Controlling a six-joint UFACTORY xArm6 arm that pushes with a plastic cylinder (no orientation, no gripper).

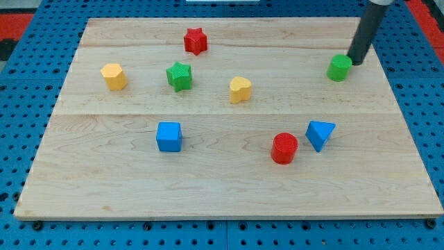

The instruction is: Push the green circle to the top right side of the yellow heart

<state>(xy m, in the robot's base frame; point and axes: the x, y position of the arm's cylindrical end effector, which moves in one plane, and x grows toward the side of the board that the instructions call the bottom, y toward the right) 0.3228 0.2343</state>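
Down at the upper right of the frame, my tip (358, 62) rests on the desk (222, 187) just to the right of the green circle (339, 68), touching it or all but touching — I cannot tell which. My tool is only a straight dark rod, so it has nothing to open or close and it grips nothing; its shaft leans up and out through the frame's top edge.

The green circle sits near the desk's right edge, in the upper part of the frame. The yellow heart (240, 89) lies well to its left, close to the frame's middle and slightly lower.

Left of the heart stands a green star (179, 76), and farther left a yellow block (114, 76) whose shape looks roughly hexagonal. A red star (195, 41) sits toward the top, above and between the green star and the heart.

In the lower half, a blue cube (168, 137) lies left of centre, while a red cylinder (284, 148) and a blue triangle (320, 134) stand just beside each other at the lower right — apart, not touching.
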